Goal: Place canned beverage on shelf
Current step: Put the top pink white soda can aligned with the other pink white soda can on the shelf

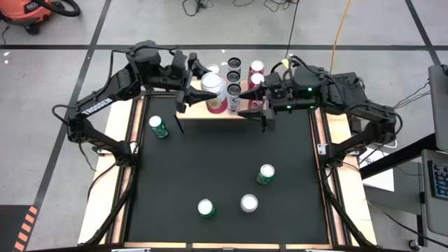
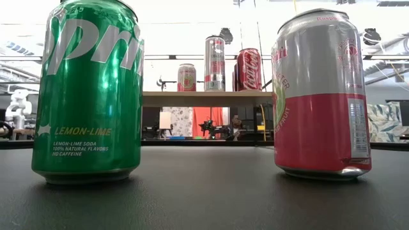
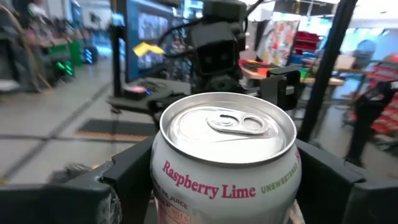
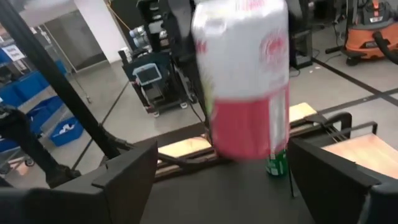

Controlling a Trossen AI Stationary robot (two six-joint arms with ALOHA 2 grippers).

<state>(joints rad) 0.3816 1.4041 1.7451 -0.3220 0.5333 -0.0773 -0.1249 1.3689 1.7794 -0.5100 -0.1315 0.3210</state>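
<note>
A Raspberry Lime can (image 3: 225, 155), silver above and pink below (image 4: 244, 81), is held upright by my left gripper (image 1: 208, 91) over the left part of the wooden shelf (image 1: 217, 112) at the table's far edge. Several other cans (image 1: 234, 75) stand on the shelf's top (image 2: 204, 94). To the held can's right, my right gripper (image 1: 255, 110) stands open and level, its fingers (image 4: 124, 180) wide apart with nothing between them; the can is a little ahead of them. My left gripper pinches the can's side wall (image 3: 163, 177) between its two fingers (image 3: 323, 177), one on each opposite side, below the rim. The fingers come level from the table's left. The can stands upright in the hold, top up, lifted clear of the table.
On the black table stand a green can (image 1: 158, 126) near the left rail, another green can (image 1: 265, 174) right of the middle, and a green can (image 1: 206, 208) and a silver-topped can (image 1: 248, 203) toward the near edge. Wooden rails (image 1: 133, 140) line the table's sides.
</note>
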